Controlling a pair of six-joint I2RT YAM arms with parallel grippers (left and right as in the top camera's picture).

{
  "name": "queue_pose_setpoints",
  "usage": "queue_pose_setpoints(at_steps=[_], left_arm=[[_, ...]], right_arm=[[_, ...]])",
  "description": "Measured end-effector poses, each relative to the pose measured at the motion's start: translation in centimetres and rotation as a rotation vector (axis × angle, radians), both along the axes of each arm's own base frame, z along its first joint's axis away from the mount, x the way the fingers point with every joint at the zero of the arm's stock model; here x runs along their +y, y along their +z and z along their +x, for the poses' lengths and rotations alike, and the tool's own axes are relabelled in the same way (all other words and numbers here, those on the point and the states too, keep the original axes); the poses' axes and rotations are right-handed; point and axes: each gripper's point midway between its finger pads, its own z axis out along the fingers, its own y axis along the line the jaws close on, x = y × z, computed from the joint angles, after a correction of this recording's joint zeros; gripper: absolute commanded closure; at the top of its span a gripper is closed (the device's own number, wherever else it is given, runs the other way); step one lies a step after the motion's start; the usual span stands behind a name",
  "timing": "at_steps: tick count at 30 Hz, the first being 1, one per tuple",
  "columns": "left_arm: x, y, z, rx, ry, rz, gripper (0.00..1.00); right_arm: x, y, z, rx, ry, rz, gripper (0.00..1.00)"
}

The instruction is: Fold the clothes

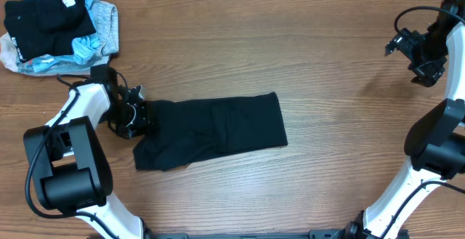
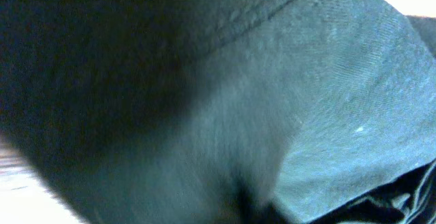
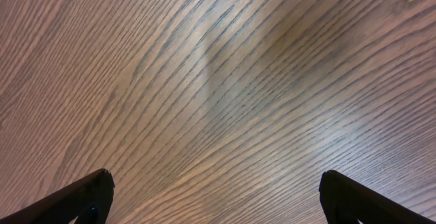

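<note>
Left gripper at rumpled black knit garment.

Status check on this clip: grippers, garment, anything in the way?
Left gripper at edge of black garment, grip unclear. Right gripper open over bare table, well away. Clothes pile in far corner, not in the way.

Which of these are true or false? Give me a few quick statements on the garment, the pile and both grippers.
1. The black garment lies spread in the middle of the table. True.
2. The right gripper holds the garment. False: it is open over bare wood, away from the cloth.
3. The left gripper is at the garment's left end. True.
4. The clothes pile sits beside the right arm. False: it is at the table's far left corner.
</note>
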Motion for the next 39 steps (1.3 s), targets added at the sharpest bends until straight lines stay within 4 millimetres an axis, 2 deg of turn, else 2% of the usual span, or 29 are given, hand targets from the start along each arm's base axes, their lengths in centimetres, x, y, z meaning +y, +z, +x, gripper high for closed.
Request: queue_pose_setpoints(at_steps=[5,10,13,16,20,23,25,34,39], left_arm=[[0.9,-0.3,-0.6,0.057,0.065,0.063,0.96],[3.8,0.6,-1.3,0.147,0.172,0.194,0.96],[5.5,2.5,-0.2,0.148,0.216,0.247,0.96],[6.7,5.7,1.5,0.125,0.245,0.281,0.96],[6.6,10.8,3.6,0.07,0.228,0.312,0.96],[4.7,13.4,4.7,0.028,0.173,0.322,0.96],[2.7,14.2,5.2,0.001,0.118,0.322,0.96],[-8.1,14.5,6.2,-0.105,-0.138,0.273,0.96],[-13.1,14.2,5.6,-0.134,-0.255,0.246,0.96]], right_arm=[[0.0,0.0,0.0,0.001,0.0,-0.001,0.0],[0.0,0.0,0.0,0.0,0.0,0.0,0.0],[0.0,0.0,0.0,0.0,0.0,0.0,0.0],[0.0,0.0,0.0,0.001,0.0,0.0,0.0],[0.0,0.0,0.0,-0.001,0.001,0.002,0.0],[0.1,0.0,0.0,-0.001,0.0,0.003,0.0],[0.0,0.0,0.0,-0.001,0.001,0.003,0.0],[0.0,0.0,0.0,-0.001,0.001,0.003,0.0],[0.0,0.0,0.0,-0.001,0.001,0.002,0.0]])
